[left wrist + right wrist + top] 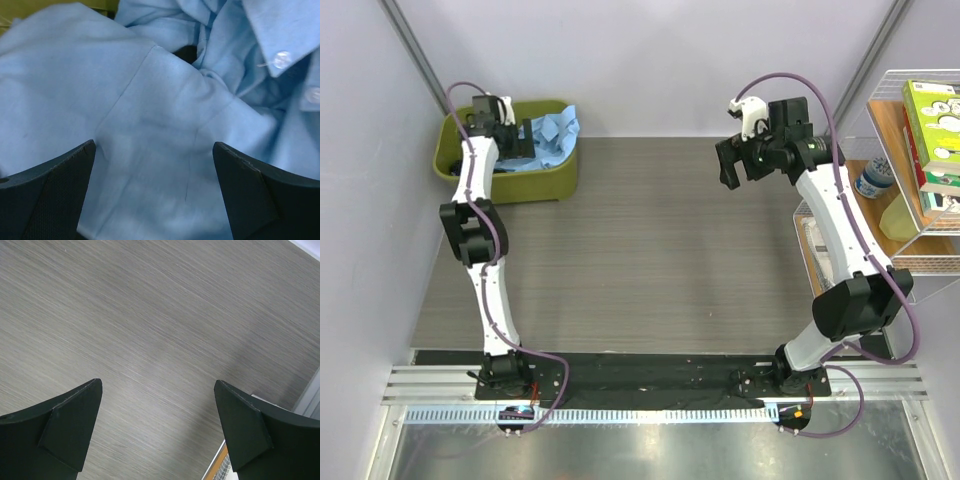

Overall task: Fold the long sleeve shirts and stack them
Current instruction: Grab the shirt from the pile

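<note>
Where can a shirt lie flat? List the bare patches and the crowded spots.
Bare: the wood-grain table from the green bin across to the shelf rack, under the open right gripper. Crowded: the bin, heaped with blue shirts, and the shelf side.

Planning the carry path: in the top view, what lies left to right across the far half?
Green bin holding the long sleeve shirts → table → right tool → wire shelf.

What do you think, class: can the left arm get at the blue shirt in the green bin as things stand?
Probably yes. The left tool hangs open close above the shirt in the green bin, and nothing seems to lie between it and the cloth.
</note>
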